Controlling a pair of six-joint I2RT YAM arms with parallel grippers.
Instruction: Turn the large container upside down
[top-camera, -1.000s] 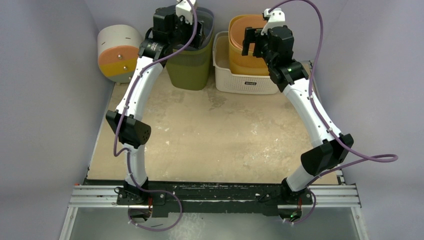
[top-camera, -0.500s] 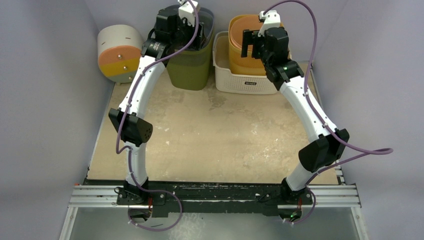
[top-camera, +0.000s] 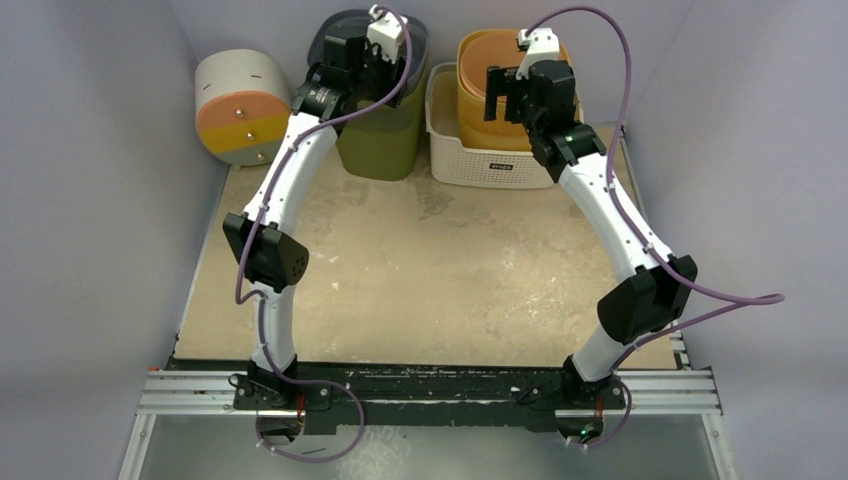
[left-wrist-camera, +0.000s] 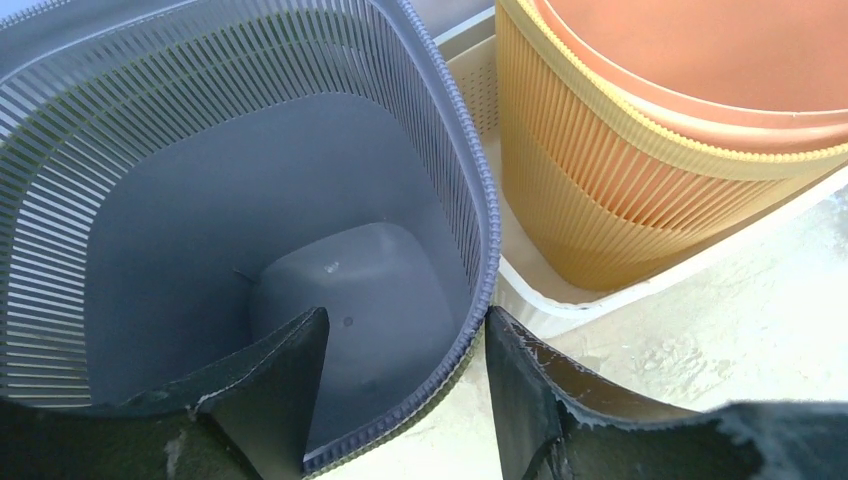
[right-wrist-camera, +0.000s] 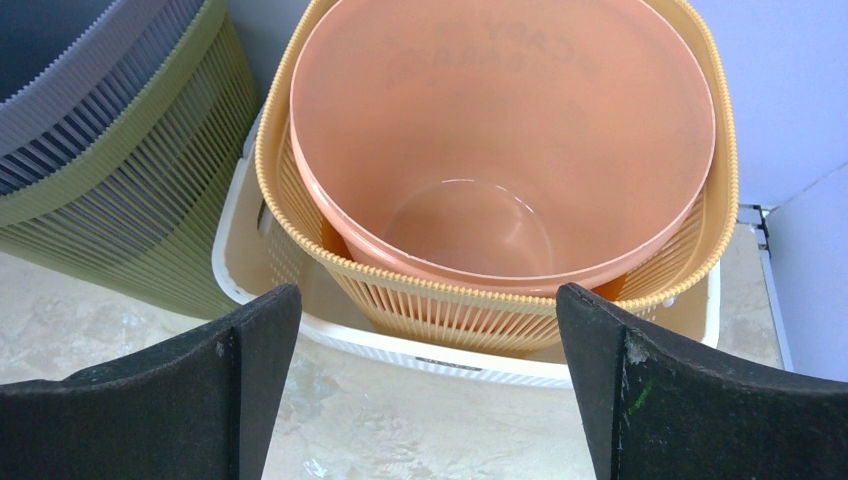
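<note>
A grey slatted basket (left-wrist-camera: 200, 230) sits nested in an olive-green basket (top-camera: 380, 140) at the back of the table. My left gripper (left-wrist-camera: 405, 350) is open and straddles the grey basket's right rim: one finger (left-wrist-camera: 270, 390) is inside, and the other finger (left-wrist-camera: 540, 390) is outside, touching the rim. In the top view the left gripper (top-camera: 385, 50) is over that basket. My right gripper (right-wrist-camera: 428, 330) is open and empty, just in front of a white basket (right-wrist-camera: 420, 350) holding a yellow slatted basket (right-wrist-camera: 500, 300) with an orange bucket (right-wrist-camera: 500, 130) inside.
The white basket (top-camera: 490, 165) stands right beside the green one. A round white, orange and yellow drum (top-camera: 235, 105) lies at the back left. Purple walls close in the back and both sides. The beige tabletop (top-camera: 430, 270) lies in front.
Both arms have come down a little. The left gripper has moved over the grey basket's rim; the right gripper has crept closer to the yellow basket.
</note>
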